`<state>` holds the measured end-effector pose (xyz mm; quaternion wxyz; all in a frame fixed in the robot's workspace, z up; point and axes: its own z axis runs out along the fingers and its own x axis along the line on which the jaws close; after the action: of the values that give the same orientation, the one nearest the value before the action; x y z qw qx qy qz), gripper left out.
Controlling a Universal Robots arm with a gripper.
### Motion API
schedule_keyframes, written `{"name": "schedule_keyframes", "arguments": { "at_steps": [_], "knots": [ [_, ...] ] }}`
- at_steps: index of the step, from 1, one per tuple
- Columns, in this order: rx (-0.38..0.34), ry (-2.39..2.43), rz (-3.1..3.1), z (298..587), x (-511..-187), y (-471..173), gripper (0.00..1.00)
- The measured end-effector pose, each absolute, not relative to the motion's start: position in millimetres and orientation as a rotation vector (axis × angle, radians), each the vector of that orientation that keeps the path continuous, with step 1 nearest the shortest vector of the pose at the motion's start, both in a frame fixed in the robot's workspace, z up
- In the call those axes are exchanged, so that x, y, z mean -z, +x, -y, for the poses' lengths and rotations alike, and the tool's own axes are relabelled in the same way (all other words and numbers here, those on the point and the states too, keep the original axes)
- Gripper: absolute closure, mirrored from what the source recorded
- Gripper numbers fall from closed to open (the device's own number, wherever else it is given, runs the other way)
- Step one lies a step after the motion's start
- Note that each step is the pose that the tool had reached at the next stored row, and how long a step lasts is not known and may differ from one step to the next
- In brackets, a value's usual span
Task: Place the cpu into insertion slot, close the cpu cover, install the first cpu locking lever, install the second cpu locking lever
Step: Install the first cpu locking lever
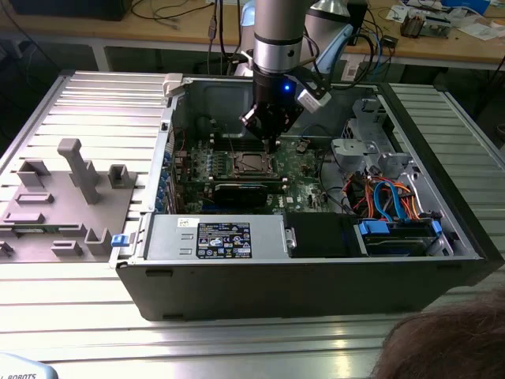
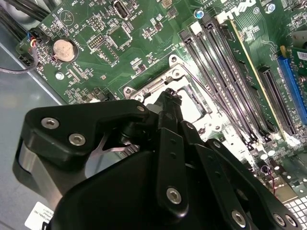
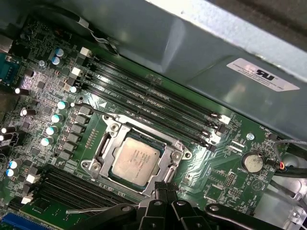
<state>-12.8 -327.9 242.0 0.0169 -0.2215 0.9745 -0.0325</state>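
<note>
In the exterior view, the black gripper (image 1: pixel 271 142) hangs inside the open dark-grey computer case (image 1: pixel 300 280), just above the silvery-rimmed insertion slot (image 1: pixel 252 163). In the second wrist view, its fingers (image 2: pixel 169 103) are pinched together, holding nothing, at the slot's edge. In the first wrist view, the small square silver-grey cpu (image 3: pixel 135 159) sits in the slot, the thin silvery metal cpu cover (image 3: pixel 146 134) closed around it.

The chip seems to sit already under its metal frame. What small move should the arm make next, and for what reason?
Probably a short, slow push down at the frame's edge. The chip lies flat with the cover frame closed around it. The gripper, fingers shut, is at that edge, near a thin lever rod that looks not yet hooked.
</note>
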Motion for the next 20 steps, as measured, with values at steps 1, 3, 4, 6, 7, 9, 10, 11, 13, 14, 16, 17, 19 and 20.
{"name": "schedule_keyframes", "arguments": {
  "at_steps": [1, 3, 4, 6, 7, 9, 10, 11, 13, 14, 16, 17, 19, 20],
  "knots": [
    [0.101, -0.691, -3.028, 327.9, -242.0, -12.8, 0.89],
    [0.101, -0.696, -3.027, 327.9, -242.0, -12.8, 0.89],
    [0.101, -0.697, -3.027, 327.9, -242.0, -12.8, 0.89],
    [0.101, -0.704, -3.025, 327.9, -242.0, -12.8, 0.89],
    [0.101, -0.706, -3.025, 327.9, -242.0, -12.8, 0.89],
    [0.101, -0.710, -3.023, 327.9, -242.0, -12.8, 0.89],
    [0.101, -0.712, -3.023, 327.9, -242.0, -12.8, 0.89],
    [0.100, -0.714, -3.022, 327.9, -242.0, -12.8, 0.89],
    [0.100, -0.721, -3.021, 327.9, -242.0, -12.8, 0.89],
    [0.100, -0.724, -3.020, 327.9, -242.0, -12.8, 0.89],
    [0.100, -0.728, -3.019, 327.9, -242.0, -12.8, 0.89],
    [0.100, -0.730, -3.018, 327.9, -242.0, -12.8, 0.89],
    [0.100, -0.736, -3.017, 327.9, -242.0, -12.8, 0.89],
    [0.100, -0.739, -3.016, 327.9, -242.0, -12.9, 0.89]
  ]
}}
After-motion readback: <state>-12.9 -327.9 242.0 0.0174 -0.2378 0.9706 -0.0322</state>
